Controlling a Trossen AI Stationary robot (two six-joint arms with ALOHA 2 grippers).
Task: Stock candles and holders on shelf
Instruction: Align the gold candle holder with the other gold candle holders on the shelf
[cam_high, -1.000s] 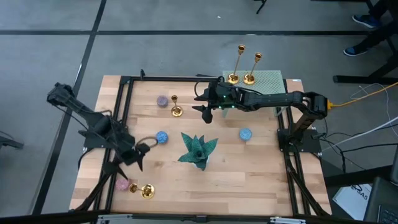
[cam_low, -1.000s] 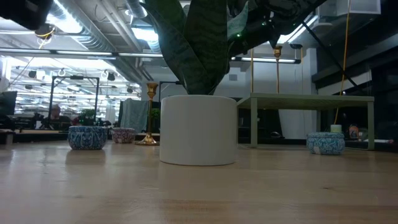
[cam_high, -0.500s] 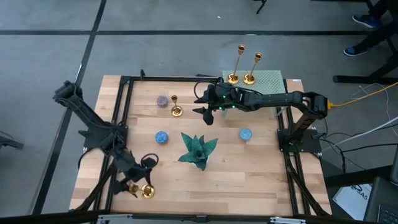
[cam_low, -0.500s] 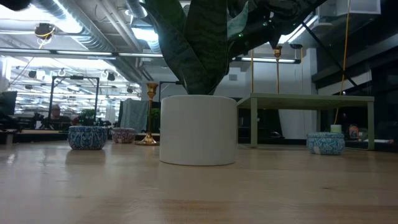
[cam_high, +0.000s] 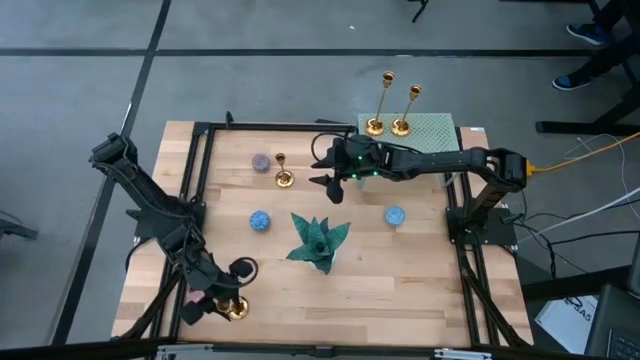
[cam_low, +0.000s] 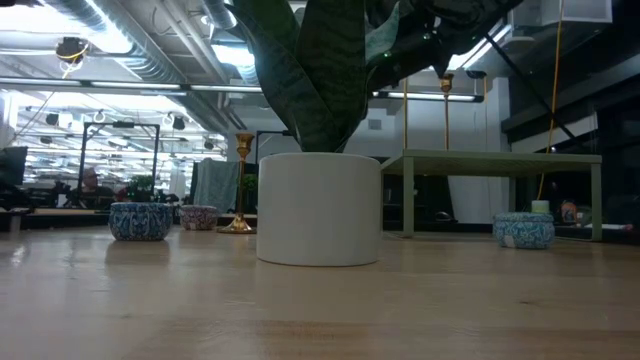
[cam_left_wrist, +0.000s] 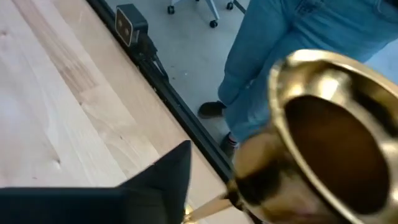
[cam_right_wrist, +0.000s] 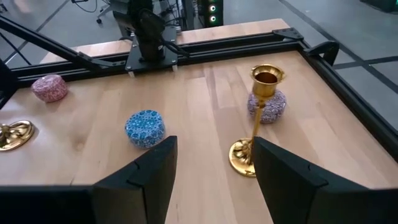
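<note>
Two gold holders (cam_high: 387, 124) already stand on the far pale green perforated shelf (cam_high: 436, 131); now the left hand (cam_high: 222, 300) is down at the near-left corner of the tabletop (cam_high: 400, 280), closing on an upright holder (cam_high: 236, 308), though I cannot tell whether it pinches it yet. The right hand (cam_high: 330, 180) hovers spread near the upright holder (cam_high: 283, 174) beside the mauve candle (cam_high: 261, 161). Next, I'd judge, comes a firm pinch on the slick, thin stem before lifting.

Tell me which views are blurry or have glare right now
Left wrist view: the gold holder's cup fills the frame close up and is soft, with bright glare on its rim. Low view: the white pot looms large, ceiling lights flare behind it. High and right wrist views: evenly lit; the standing holder and the blue candle look sharp.
</note>
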